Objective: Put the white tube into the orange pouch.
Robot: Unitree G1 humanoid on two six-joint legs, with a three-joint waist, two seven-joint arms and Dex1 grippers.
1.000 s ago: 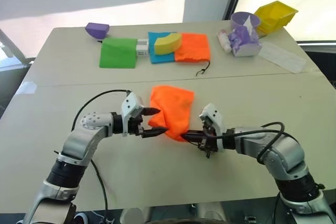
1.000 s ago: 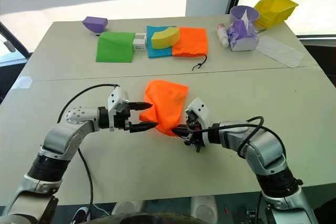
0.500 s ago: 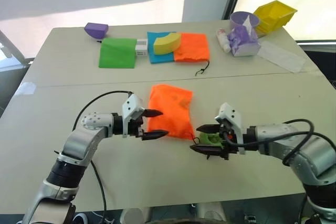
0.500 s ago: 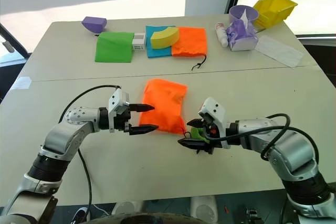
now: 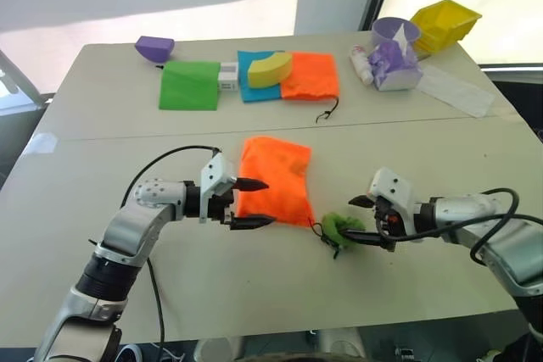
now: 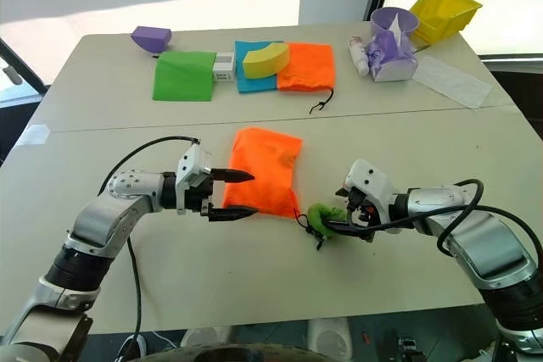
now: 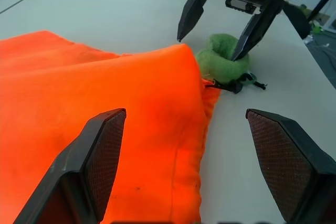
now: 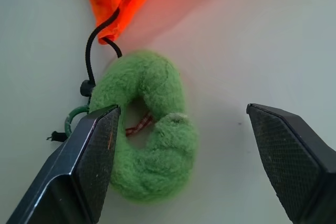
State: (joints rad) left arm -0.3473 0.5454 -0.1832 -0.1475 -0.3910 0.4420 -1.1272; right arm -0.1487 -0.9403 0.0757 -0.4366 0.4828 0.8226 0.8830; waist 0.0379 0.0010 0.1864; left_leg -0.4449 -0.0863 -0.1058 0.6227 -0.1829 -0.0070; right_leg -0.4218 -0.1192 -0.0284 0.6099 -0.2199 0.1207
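Left eye view: orange pouch (image 5: 273,181) flat on worktop (image 5: 407,150), just beside left claw (image 5: 254,203), jaws spread wide around its near edge, nothing clamped. Right claw (image 6: 339,209) likewise spread and empty, fingertips at green pom-pom (image 6: 326,217), which hangs on black cord (image 8: 94,40) off pouch corner. White tube visible on far side of table, beside purple cup.

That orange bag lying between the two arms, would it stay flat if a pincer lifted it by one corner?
Probably not. The orange pouch is thin fabric lying in soft folds, so it would likely droop. It looks light, so a push may crumple it more than slide it. Its cord and green pom-pom would probably dangle below.
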